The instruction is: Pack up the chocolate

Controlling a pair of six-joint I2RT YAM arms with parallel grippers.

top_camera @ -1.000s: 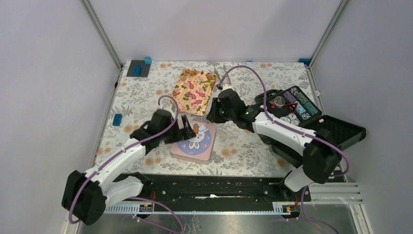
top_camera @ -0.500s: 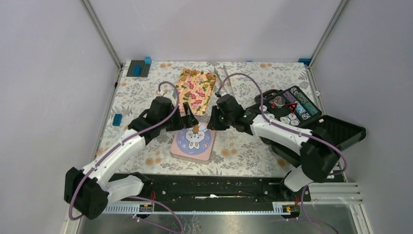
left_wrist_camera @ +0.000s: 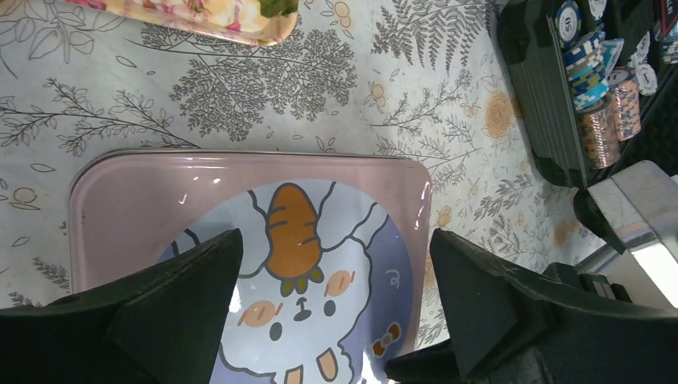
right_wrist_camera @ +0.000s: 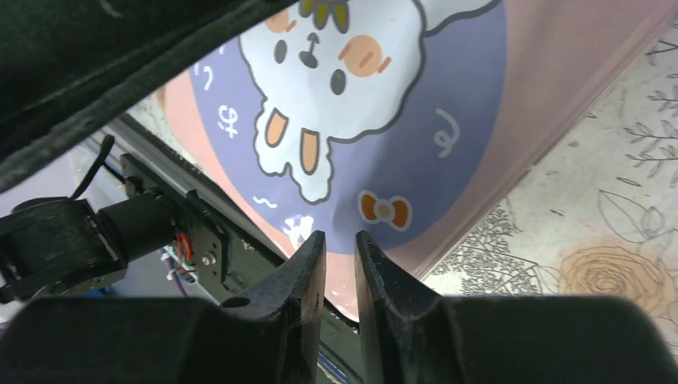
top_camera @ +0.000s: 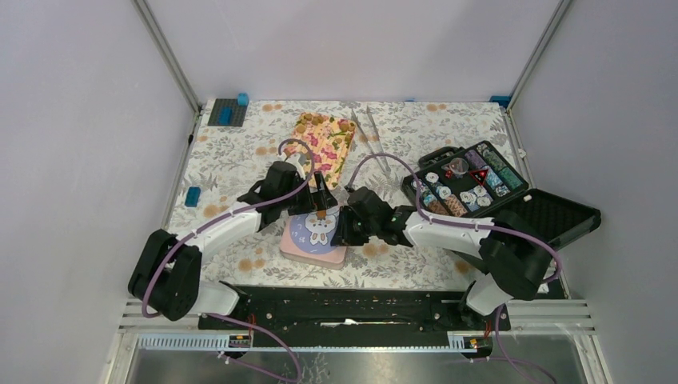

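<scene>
The chocolate shows as small golden-brown lumps at the far end of the floral tray. Nearer lies a closed pink tin, its lid printed with a white bunny and a carrot. My left gripper hangs over the tin's far half, jaws wide open and empty; in the left wrist view the left gripper frames the bunny lid. My right gripper is at the tin's right edge. In its own view the right gripper shows a narrow empty gap above the lid.
An open black case of striped chips stands at the right, its lid folded out. A blue block lies at the left, a dark plate with blue bricks at the back left. The tray's edge tops the left wrist view.
Both grippers have closed in on the tin: the left moved right over its far half, the right came from beside the tray to the tin's right edge and parted slightly.
</scene>
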